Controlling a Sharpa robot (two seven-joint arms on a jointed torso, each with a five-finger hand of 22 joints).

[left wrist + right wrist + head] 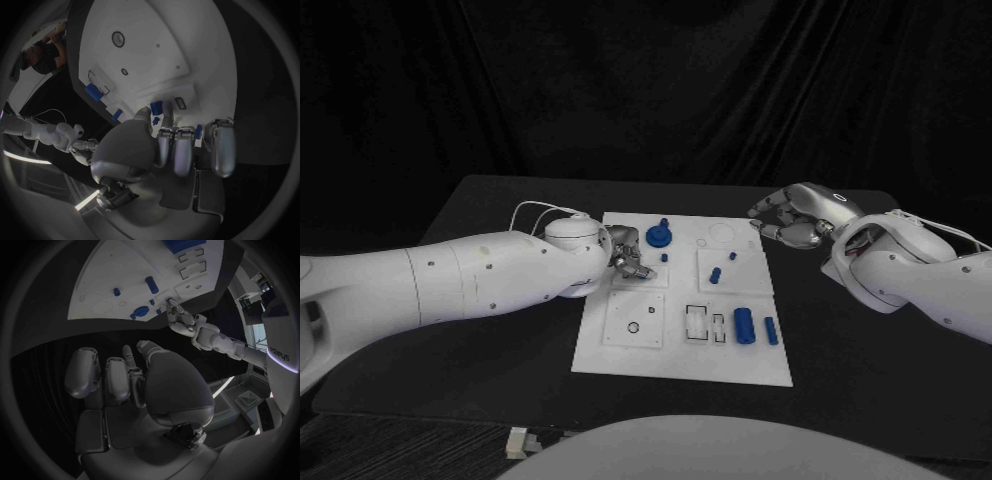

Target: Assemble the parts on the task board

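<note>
Your left hand [629, 258] is down over the near-left part of the upper board [733, 370], its fingers curled well above the surface just beside the round blue part [658, 236]. From the left wrist view the fingers [174, 150] hang over the board's edge with small blue pieces showing between and beside them, but you cannot tell whether one is actually pinched or merely lies under the fingertips.

Your right hand [795, 219] hovers off the board's far right corner, above the tabletop [473, 200], fingers loosely curled and holding nothing.

The other parts are spread across the board: a small peg [715, 274] and smaller bits near the middle, and two blue cylinders [744, 325] lying side by side near the right edge, next to the rectangular slots [697, 324].

This looks like an early step, with the left hand working at a small piece near the round part and most parts not yet seated. Next, confirm the left hand's hold before lifting; then line the piece up squarely over its socket.
</note>
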